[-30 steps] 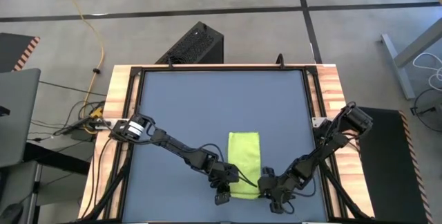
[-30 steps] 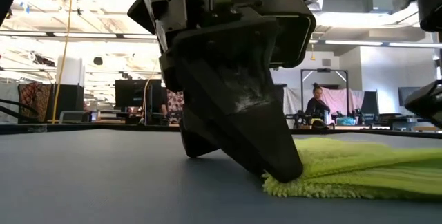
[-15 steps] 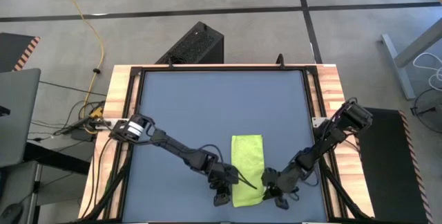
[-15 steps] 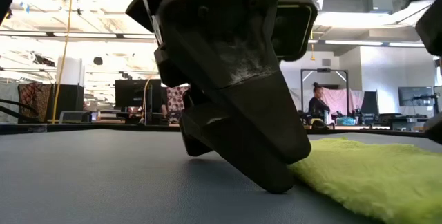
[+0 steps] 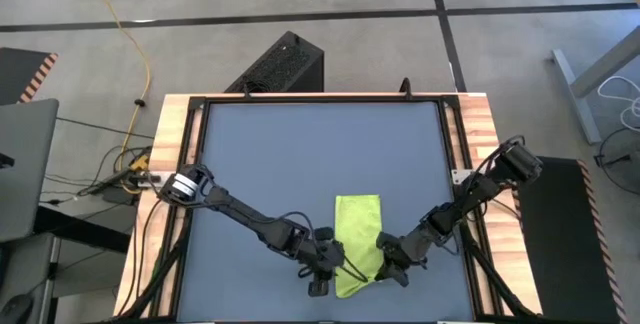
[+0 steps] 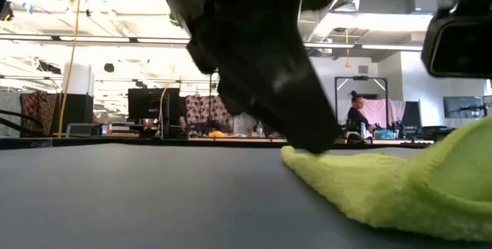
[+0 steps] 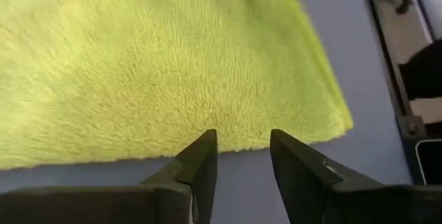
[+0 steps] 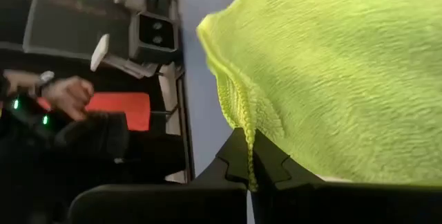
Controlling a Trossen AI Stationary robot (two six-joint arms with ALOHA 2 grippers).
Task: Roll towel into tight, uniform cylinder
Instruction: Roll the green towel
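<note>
Towel (image 5: 357, 236) on the mat (image 5: 300, 154) toward 6 o'clock, left gripper (image 5: 322, 282) at its 7 o'clock, right gripper (image 5: 385, 264) at its 4 o'clock.

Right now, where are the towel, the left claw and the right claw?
towel (image 5: 357, 226): high view, middle of its flat part.
left claw (image 7: 242, 156): left wrist view, gap between its fingertips at the towel's edge.
right claw (image 8: 250, 160): right wrist view, where its fingers pinch the towel's edge.

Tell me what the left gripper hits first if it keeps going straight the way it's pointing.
Most likely the towel. The left gripper has its fingers open, tips right at the cloth's near edge above the mat. Depth is hard to judge; the tips may already touch it.
</note>
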